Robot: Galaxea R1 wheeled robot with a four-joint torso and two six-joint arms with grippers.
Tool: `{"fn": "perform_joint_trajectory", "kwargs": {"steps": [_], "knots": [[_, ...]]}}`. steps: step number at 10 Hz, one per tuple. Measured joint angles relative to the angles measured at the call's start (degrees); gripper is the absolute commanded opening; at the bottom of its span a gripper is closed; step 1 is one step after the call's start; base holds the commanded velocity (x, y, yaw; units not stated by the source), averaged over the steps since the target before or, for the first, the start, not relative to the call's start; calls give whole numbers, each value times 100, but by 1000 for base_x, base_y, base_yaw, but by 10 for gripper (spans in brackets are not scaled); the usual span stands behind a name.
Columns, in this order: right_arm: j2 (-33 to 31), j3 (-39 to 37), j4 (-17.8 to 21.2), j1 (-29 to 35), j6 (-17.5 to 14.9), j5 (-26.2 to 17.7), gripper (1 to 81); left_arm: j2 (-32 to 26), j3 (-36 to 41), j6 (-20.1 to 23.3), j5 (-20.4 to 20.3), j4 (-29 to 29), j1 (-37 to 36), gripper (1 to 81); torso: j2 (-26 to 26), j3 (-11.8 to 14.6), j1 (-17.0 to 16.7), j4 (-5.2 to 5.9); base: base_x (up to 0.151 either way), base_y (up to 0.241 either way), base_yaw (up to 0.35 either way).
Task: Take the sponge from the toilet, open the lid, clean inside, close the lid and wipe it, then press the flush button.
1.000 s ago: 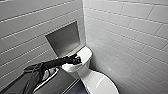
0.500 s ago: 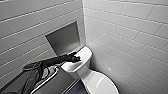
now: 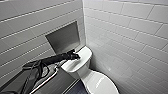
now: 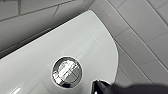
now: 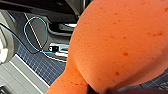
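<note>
Tiled corner: L gripper point(image 3: 74, 56) by flush-btn point(image 4: 66, 72), R gripper point(image 5: 99, 90) pinching sponge point(image 5: 120, 42).

White wall tiles point(image 3: 125, 30) around a recessed niche point(image 3: 63, 37)
The niche is a grey rectangular recess set into one tiled wall, and a second tiled wall meets that wall at a corner just right of the niche. The tiles are oblong and glossy, laid in staggered rows with thin grey grout lines. Well below the niche lies a dark blue floor point(image 3: 76, 88) marked with a fine pale grid. In the right wrist view, paler tiles point(image 5: 15, 77) border it.
</note>
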Motion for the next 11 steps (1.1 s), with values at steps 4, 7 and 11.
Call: {"fn": "perform_joint_trajectory", "kwargs": {"steps": [4,7,11], "knots": [[-33,0,0,-2,2,6,10,379,-661,18,-56,276,-23,10,0,-203,-2,0,0,0,0],[-33,0,-2,-22,2,6,10,474,-785,16,-74,343,-144,10,6,-315,2,-2,0,0,0],[-33,2,-2,-24,2,15,10,739,-1237,16,-94,463,-194,10,6,-313,2,-2,0,0,0]]}}
